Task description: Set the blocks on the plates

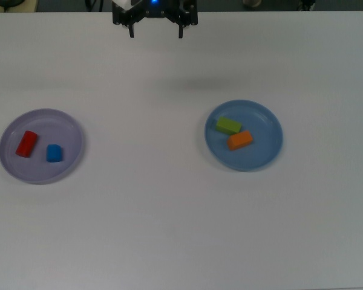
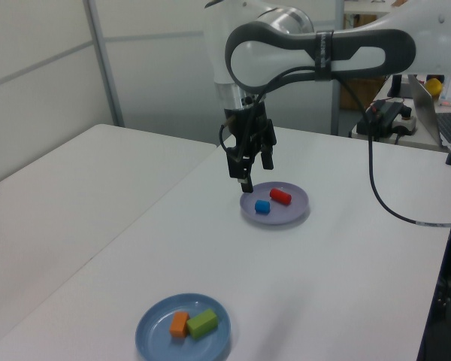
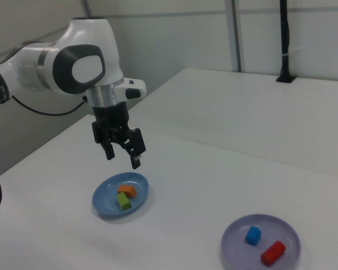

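Overhead, in the top view, the white worktop (image 1: 169, 229) carries a lavender plate (image 1: 69, 166) at the top view's left, holding the red block (image 1: 26, 144) and, just beside it, the blue block (image 1: 54, 153); the two do not touch. A blue plate (image 1: 263, 157) lies at the top view's right with the green block (image 1: 228, 125) and the orange block (image 1: 239, 140) touching at one corner. The pincer (image 1: 155, 31) shows at the top edge, its fingers spread apart and empty. From the left view, the pincer (image 2: 254, 170) hangs in the air over bare table, clear of the lavender plate (image 2: 295, 213), fingers parted, nothing between them; the red block (image 2: 279, 197) and blue block (image 2: 262, 206) rest inside that plate, while the blue plate (image 2: 154, 335) sits nearest, bearing the orange block (image 2: 180, 324) and green block (image 2: 202, 323) side by side. From the right view, the pincer (image 3: 123, 157) is raised over bare table, fingers open, with the orange block (image 3: 127, 190) and green block (image 3: 123, 201) on the blue plate; the lavender plate (image 3: 236, 247) lies well apart at the right view's lower right, holding the blue block (image 3: 252, 235) and red block (image 3: 272, 252).
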You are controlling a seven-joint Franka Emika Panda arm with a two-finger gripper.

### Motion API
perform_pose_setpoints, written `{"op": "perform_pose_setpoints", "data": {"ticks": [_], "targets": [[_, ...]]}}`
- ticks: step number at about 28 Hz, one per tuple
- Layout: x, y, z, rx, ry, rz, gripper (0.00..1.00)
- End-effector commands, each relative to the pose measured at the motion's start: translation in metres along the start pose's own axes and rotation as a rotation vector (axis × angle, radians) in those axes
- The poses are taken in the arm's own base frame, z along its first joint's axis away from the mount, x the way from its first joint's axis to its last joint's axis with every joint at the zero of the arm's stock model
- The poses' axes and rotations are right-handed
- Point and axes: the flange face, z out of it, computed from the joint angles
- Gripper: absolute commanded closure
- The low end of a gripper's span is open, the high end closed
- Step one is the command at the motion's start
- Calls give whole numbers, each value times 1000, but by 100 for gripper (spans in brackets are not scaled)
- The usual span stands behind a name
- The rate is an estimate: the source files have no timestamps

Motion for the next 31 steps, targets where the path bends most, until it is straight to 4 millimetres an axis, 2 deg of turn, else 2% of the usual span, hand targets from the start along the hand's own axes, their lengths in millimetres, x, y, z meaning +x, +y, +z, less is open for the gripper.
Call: {"op": "perform_pose_setpoints", "data": {"ticks": [1, 4, 9, 25, 31], "targets": [[-4, 4, -2, 22, 4, 12, 0], [-3, 12, -14, 24, 28, 26, 0], [-4, 25, -21, 25, 44, 54, 0], [4, 18, -20, 32, 81, 14, 0], [-1, 30, -27, 67, 87, -62, 0]]}}
